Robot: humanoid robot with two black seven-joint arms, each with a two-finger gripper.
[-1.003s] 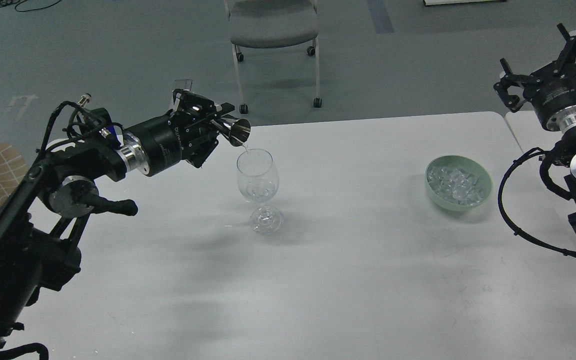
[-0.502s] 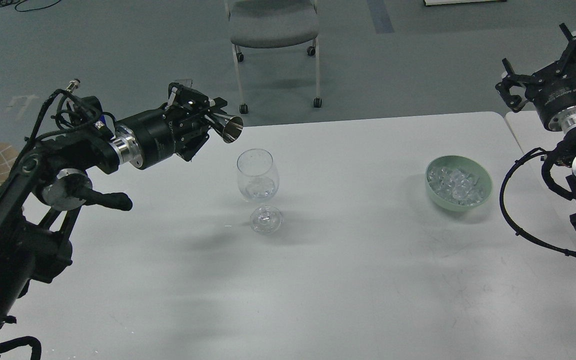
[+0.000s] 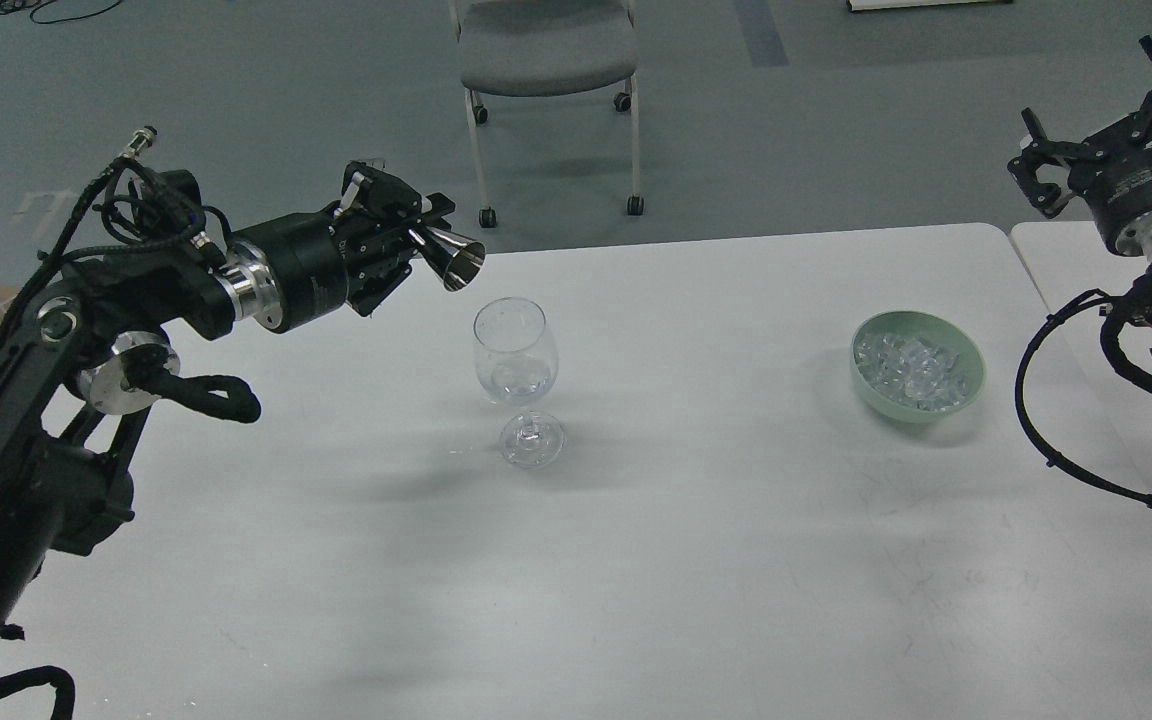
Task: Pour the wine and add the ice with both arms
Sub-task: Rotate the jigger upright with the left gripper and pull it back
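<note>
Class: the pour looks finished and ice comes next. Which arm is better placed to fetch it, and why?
Probably the right. The right gripper is open, holds nothing and is on the side of the green bowl of ice. The left gripper holds the metal jigger.

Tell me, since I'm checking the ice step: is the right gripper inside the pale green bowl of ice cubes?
No, the right gripper is raised at the table's far right edge, apart from the pale green bowl.

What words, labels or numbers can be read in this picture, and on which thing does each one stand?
No text can be read.
Left arm's wrist: faint light lettering, too small and blurred.
Right arm's wrist: a small line of print, too blurred.
</note>
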